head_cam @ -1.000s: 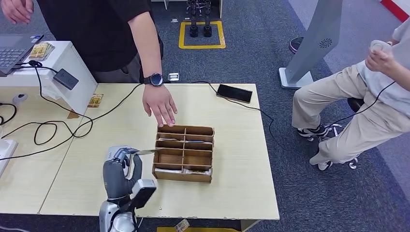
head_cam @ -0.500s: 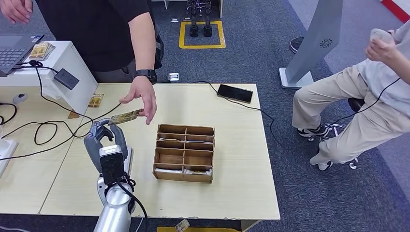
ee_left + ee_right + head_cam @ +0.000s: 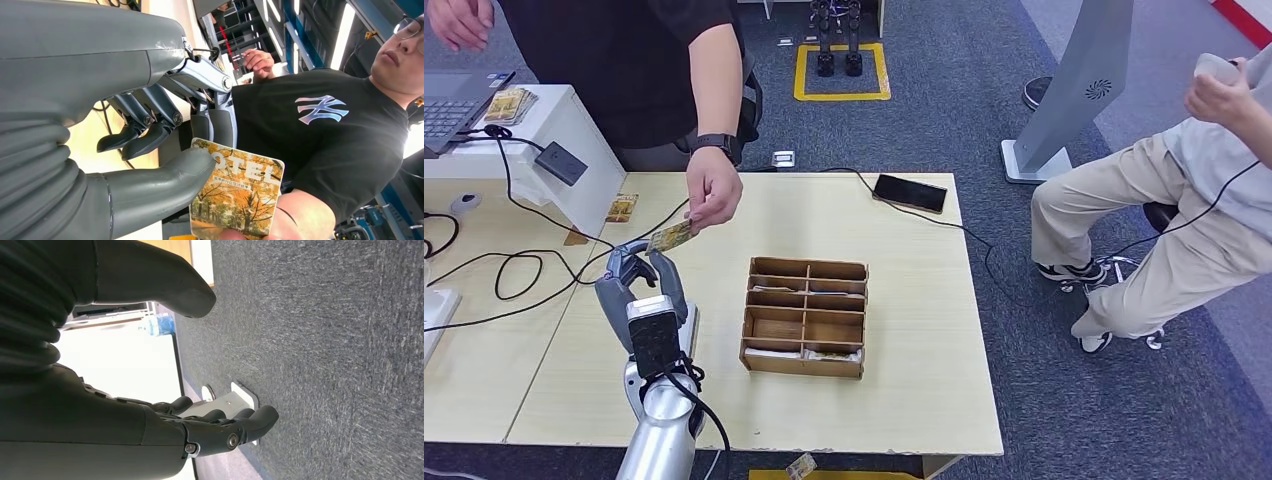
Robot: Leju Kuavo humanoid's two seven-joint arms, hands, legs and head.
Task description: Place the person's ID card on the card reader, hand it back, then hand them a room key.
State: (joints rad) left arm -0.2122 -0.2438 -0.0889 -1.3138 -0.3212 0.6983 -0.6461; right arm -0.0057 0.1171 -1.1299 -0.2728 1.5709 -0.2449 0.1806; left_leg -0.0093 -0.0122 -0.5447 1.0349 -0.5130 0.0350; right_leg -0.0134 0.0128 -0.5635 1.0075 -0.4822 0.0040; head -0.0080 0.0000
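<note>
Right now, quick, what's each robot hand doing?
Left hand: pinching the hotel card, which the person's hand also grips.
Right hand: open, holding nothing, fingers loosely curved above the carpet.

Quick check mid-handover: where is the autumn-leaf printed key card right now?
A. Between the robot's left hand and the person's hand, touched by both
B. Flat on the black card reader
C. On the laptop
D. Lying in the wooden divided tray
A: the autumn-leaf printed key card sits against the left hand thumb while the person's hand pinches its other end, above the light wooden table.
</note>
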